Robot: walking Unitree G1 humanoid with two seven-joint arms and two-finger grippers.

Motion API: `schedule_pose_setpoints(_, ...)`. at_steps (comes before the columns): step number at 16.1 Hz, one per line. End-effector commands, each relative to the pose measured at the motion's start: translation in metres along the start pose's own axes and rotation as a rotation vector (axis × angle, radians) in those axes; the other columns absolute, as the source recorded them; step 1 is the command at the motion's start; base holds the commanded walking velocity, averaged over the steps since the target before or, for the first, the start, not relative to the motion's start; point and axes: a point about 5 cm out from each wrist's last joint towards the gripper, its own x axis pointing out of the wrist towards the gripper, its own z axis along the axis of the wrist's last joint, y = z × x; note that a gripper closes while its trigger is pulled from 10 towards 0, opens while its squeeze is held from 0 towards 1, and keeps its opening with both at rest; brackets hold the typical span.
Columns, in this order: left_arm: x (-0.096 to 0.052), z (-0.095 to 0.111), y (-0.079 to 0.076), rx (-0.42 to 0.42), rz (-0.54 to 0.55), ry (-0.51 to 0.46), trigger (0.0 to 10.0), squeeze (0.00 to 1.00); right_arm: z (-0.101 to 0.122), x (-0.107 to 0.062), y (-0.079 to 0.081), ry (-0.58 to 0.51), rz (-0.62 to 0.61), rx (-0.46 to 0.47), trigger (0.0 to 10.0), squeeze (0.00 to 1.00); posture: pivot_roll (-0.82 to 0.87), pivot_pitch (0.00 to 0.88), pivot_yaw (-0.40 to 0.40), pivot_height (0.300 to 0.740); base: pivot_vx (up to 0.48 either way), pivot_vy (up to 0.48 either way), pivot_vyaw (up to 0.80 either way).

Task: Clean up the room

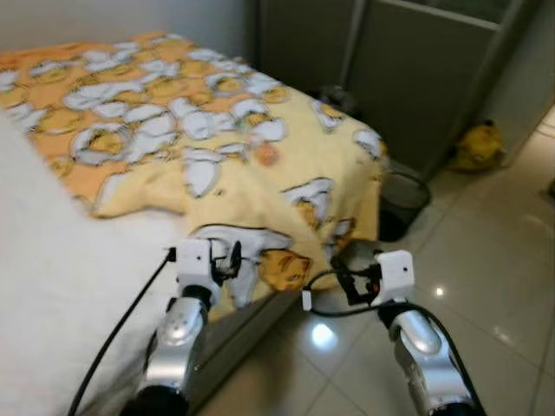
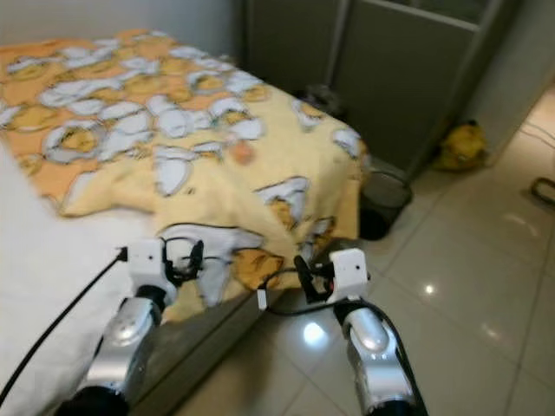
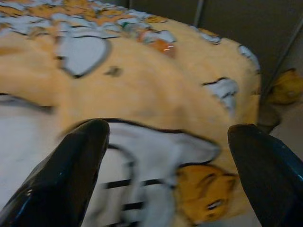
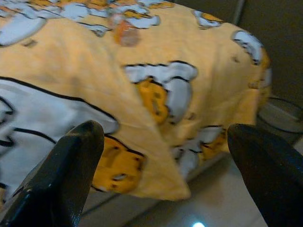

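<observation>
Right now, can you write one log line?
left gripper: open, at blanket edge | right gripper: open, over floor | bin beside bed

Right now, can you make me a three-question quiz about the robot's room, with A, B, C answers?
1. Where is the black bin?
A. On the floor by the bed's corner
B. On top of the bed
C. In a gripper

2. What colour is the cartoon blanket mostly?
A. Blue
B. Yellow and orange
C. Green

3. How is the left gripper?
A. Open, holding nothing
C. Shut on the bin
B. Shut on the blanket

Answers: 1 A, the bin stands on the tiles past the blanket's hanging corner. 2 B, the cloth is yellow-orange with white cartoon shapes. 3 A, the left wrist view shows its fingers spread wide, nothing between them.
</observation>
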Motion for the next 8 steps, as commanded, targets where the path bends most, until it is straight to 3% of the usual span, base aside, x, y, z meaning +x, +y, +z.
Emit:
schedule_pose_setpoints(1, 0.004, -0.001, -0.003, 0.035, 0.01, 0.023, 10.0, 0.0, 0.006, 0.004, 0.001, -0.02, 0.006, -0.002, 10.0, 0.99, -0.01, 0.0, -0.033, 0.732, 0.0, 0.0, 0.0)
schedule_pose_setpoints(4, 0.007, -0.001, 0.0, 0.074, 0.041, 0.041, 10.0, 0.0, 0.006, 0.004, 0.001, -0.02, 0.009, -0.001, 10.0, 0.99, -0.02, 0.0, -0.029, 0.732, 0.0, 0.0, 0.0)
schedule_pose_setpoints(6, 0.015, -0.002, 0.015, 0.134, 0.126, 0.091, 10.0, 0.0, 0.004, 0.002, 0.003, -0.017, 0.01, 0.003, 10.0, 0.99, -0.02, 0.0, -0.027, 0.732, 0.0, 0.0, 0.0)
schedule_pose_setpoints(8, 0.02, 0.002, 0.022, 0.12, 0.154, 0.094, 10.0, 0.0, 0.003, 0.0, 0.005, -0.014, 0.017, 0.004, 10.0, 0.99, -0.03, 0.0, -0.024, 0.732, 0.0, 0.0, 0.0)
